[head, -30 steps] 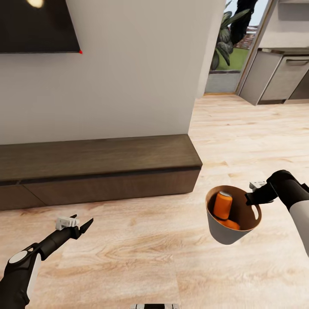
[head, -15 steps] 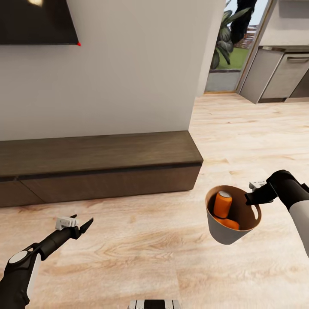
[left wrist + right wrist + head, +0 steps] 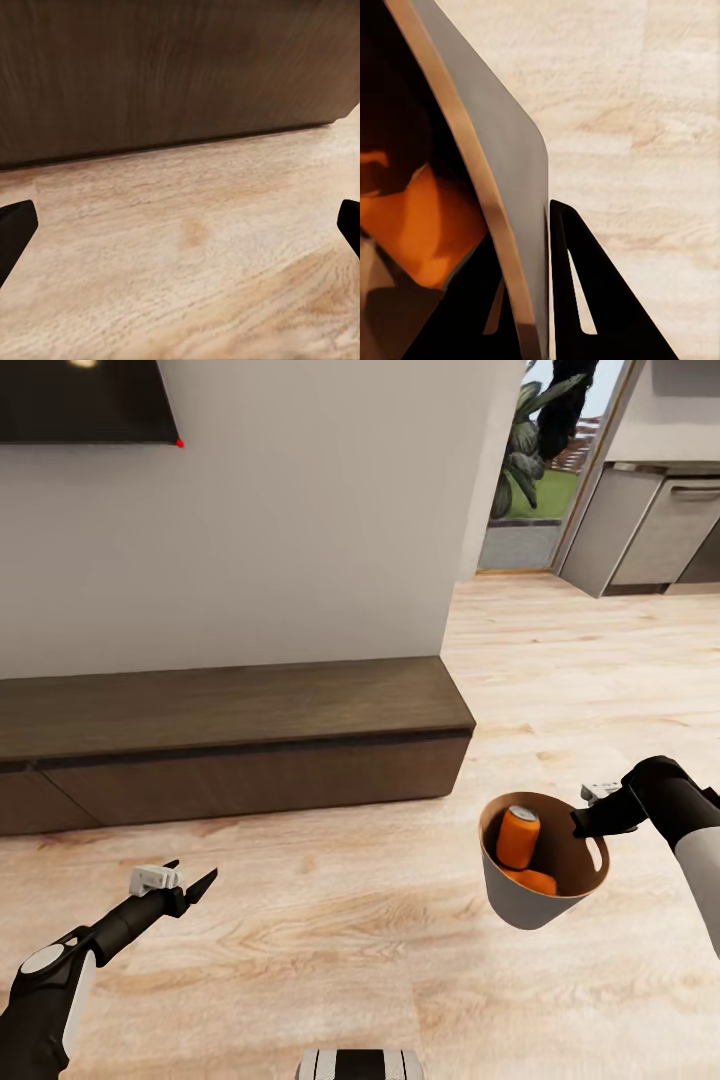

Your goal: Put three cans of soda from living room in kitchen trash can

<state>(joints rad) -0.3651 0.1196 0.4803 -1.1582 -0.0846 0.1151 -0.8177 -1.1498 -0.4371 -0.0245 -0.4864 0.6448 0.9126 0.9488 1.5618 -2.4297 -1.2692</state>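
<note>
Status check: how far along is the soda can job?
Done: two cans sit in the bin; a third could be hidden. In hand: the right gripper grips the bin's rim and holds it above the floor beside the bench. The left gripper is open, empty. Left: find the third can if it's missing, then take the bin to the kitchen.

The bench is a long, low, dark-wood unit set against the white wall. It stands directly on the light wood floor. The floor runs past the bench's right end toward the grey cabinets.
</note>
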